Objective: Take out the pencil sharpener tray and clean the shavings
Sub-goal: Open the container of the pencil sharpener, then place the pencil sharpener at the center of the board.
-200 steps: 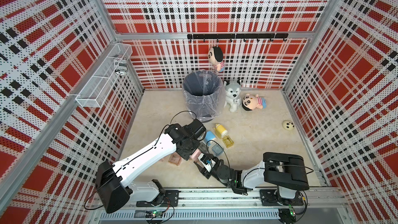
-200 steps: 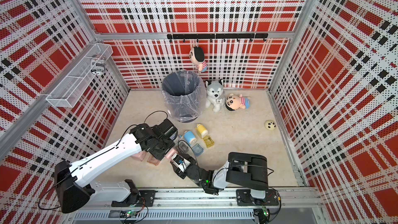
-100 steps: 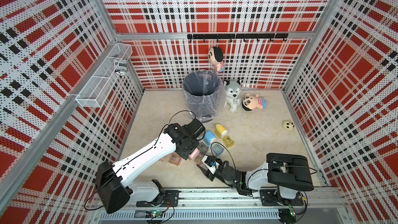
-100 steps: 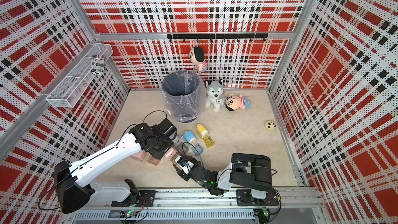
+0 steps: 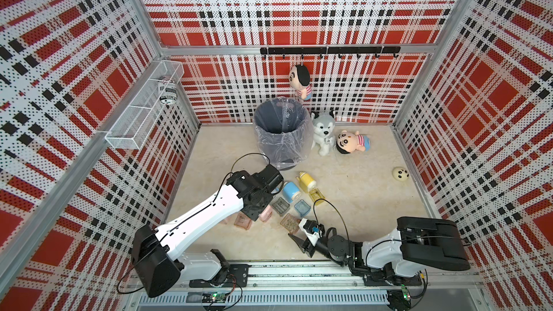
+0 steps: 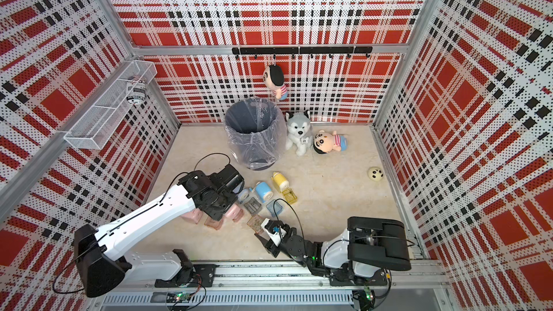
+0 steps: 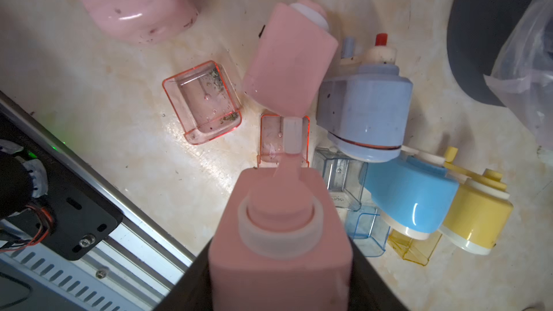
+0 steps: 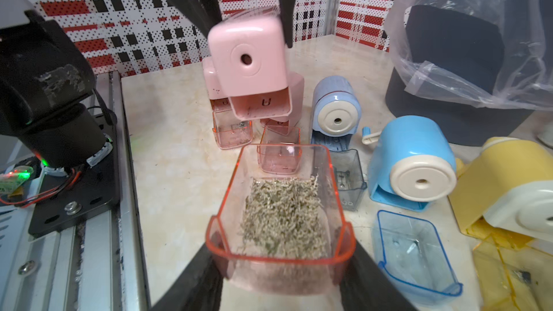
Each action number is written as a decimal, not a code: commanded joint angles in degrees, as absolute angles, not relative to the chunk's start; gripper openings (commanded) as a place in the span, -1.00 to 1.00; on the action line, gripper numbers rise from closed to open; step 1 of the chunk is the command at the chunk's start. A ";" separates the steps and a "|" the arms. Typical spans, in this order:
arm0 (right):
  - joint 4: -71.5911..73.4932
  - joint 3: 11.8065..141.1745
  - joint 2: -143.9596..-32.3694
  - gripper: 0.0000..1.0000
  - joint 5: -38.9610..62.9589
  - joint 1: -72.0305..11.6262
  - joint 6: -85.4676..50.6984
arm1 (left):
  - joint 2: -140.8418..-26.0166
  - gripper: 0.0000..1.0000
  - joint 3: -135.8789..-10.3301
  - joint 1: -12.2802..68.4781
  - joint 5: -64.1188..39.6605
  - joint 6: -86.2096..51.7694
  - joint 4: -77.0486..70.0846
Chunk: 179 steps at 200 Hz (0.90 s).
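Right jaws, clamped on the full tray (image 8: 278, 270), have drawn back; left jaws grip the sharpener (image 8: 248, 55); we should carry it level.

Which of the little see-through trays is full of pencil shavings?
The pink tray held in the right gripper: it carries a thick heap of shavings. The other pink trays and blue trays on the table look nearly empty.
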<state>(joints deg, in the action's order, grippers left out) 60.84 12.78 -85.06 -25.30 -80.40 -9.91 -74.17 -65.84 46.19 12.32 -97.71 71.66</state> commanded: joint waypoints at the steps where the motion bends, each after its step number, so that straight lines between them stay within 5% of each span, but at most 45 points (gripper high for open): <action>1: 52.11 14.26 -80.36 -0.02 -29.53 -80.62 -14.06 | -74.23 -0.38 -66.10 49.92 12.47 -101.08 72.46; 110: 21.10 22.29 -55.76 -0.02 -30.51 -71.43 -20.48 | -74.96 -0.36 -54.10 59.07 9.05 -109.99 61.69; 179: 10.72 40.25 -61.08 -0.03 -21.18 -61.61 -19.73 | -78.64 -0.32 -51.14 59.60 11.50 -111.76 59.07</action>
